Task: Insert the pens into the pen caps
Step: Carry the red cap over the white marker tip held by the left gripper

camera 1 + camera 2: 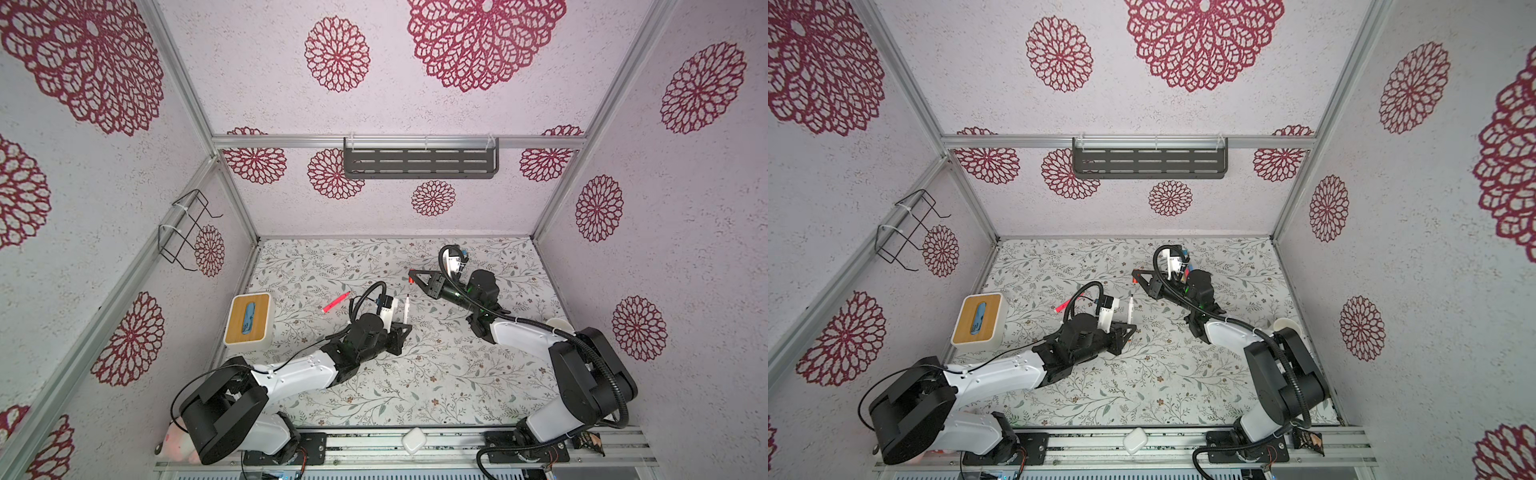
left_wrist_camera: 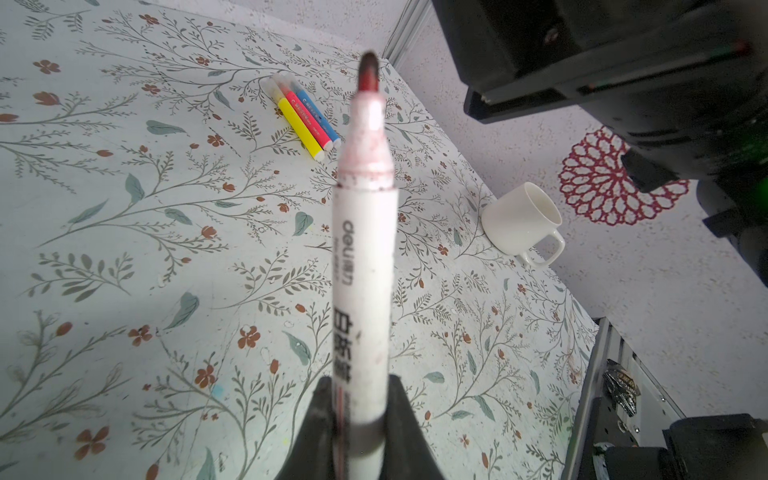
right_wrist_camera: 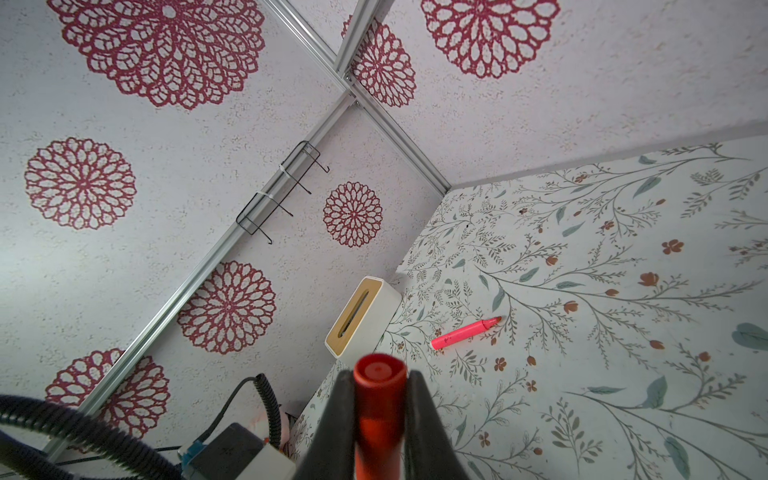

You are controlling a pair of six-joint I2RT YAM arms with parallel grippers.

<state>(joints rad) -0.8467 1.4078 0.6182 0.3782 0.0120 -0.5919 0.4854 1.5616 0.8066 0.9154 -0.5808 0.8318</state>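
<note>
L gripper (image 1: pixel 404 329) clamps white pen (image 1: pixel 406 309) by tail, long axis aimed nib-first at red cap (image 1: pixel 410 279) pinched in R gripper (image 1: pixel 410 276), gap between.

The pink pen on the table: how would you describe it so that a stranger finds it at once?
Find the white box with a wooden lid at the left edge of the flowered table. Just right of it, the pink pen lies flat and alone. Unlike the white marker and the red cap, it is bright pink and no gripper holds it.
</note>
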